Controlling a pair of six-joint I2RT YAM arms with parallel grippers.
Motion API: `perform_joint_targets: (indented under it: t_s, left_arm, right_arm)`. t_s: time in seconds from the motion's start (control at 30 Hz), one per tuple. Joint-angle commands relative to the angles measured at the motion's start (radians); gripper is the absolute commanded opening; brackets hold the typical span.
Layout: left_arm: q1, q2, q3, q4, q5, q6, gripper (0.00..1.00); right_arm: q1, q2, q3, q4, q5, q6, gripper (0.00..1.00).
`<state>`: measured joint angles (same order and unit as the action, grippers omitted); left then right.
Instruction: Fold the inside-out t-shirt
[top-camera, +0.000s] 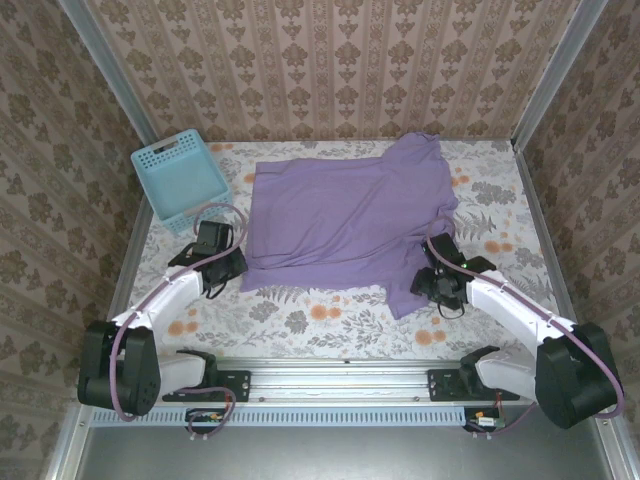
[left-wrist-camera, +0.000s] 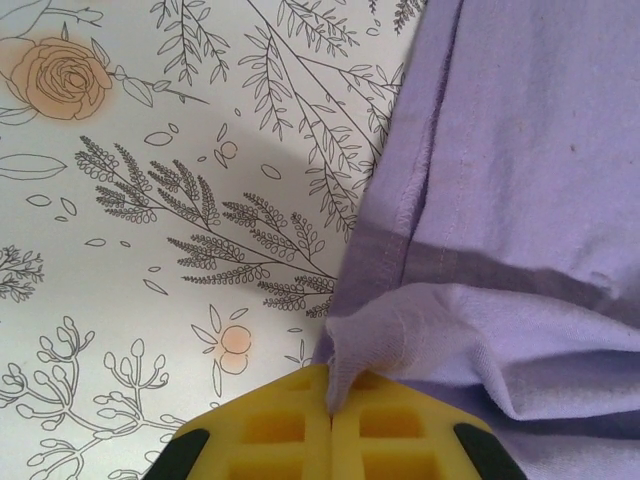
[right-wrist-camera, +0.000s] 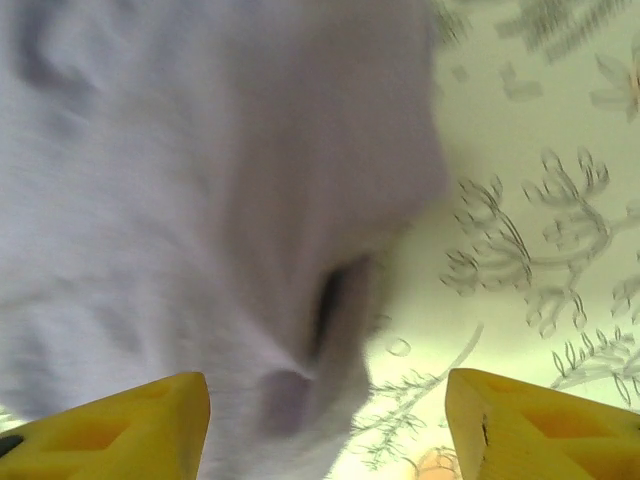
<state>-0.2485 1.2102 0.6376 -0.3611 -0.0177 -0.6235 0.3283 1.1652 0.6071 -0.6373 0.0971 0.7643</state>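
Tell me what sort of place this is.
Probably a small robot test booth dressed like a home: patterned wallpaper panels in metal framing, a floral-print tabletop, and a left arm and right arm bolted to one rail, facing a lavender t-shirt.

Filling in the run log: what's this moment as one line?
left gripper: fingers shut on t-shirt edge | right gripper: fingers open over t-shirt | t-shirt: lying spread on table

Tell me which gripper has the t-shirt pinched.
The left gripper: its fingers are shut on an edge of the t-shirt. On the right gripper the fingers stand apart.
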Motion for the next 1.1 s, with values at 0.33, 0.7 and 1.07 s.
perform_joint_targets:
  t_s: [0.33, 0.7, 1.07]
  left_arm:
    - [-0.01, -0.065, -0.034, 0.001, 0.018, 0.002, 0.06]
    - [-0.084, -0.076, -0.016, -0.011, -0.04, 0.002, 0.06]
    - [-0.09, -0.056, -0.017, -0.006, -0.033, 0.019, 0.07]
  right_arm:
    - [0.099, 0.043, 0.051, -0.057, 0.098, 0.073, 0.11]
    - [0.325, -0.013, 0.186, -0.37, 0.309, 0.194, 0.01]
    - [0.24, 0.328, 0.378, -0.12, 0.146, -0.008, 0.06]
